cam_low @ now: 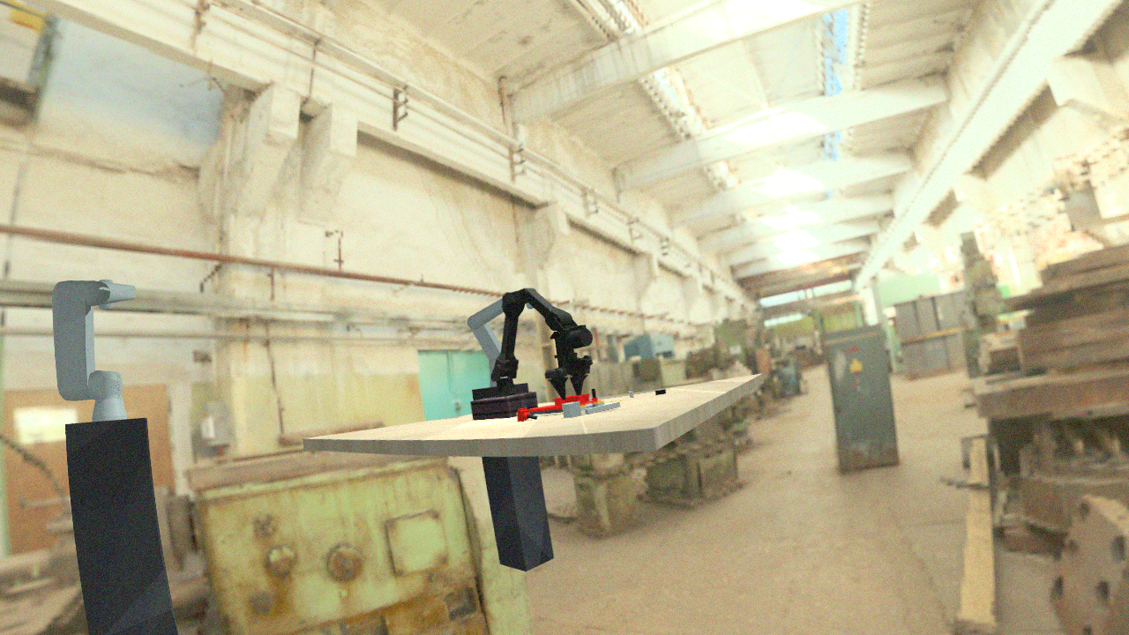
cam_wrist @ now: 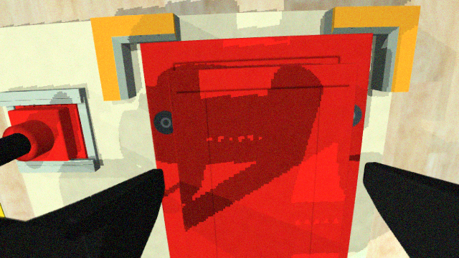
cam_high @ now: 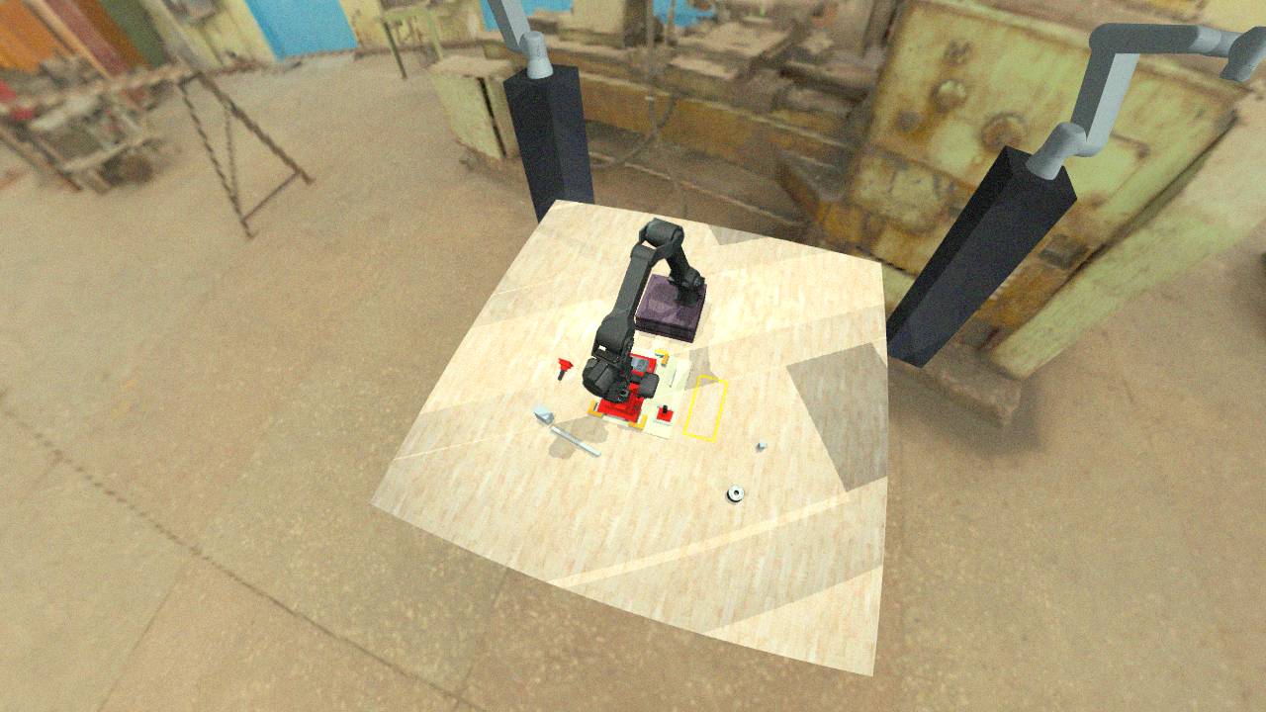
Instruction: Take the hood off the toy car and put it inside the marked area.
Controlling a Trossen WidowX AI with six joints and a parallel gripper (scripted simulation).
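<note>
Above the toy car's red hood (cam_wrist: pixel 247 118), the fingers (cam_high: pixel 625 390) (cam_low: pixel 571 394) stand wide apart, empty, presumably to straddle it for gripping.

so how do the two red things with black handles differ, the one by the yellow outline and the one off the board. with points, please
The red piece near the outline (cam_high: pixel 665 415) (cam_wrist: pixel 39 134) sits in a pale frame on the board; the loose red piece (cam_high: pixel 565 364) lies on the bare table. The first has its handle pointing up, the second lies tipped over. Both pair red with black.
</note>
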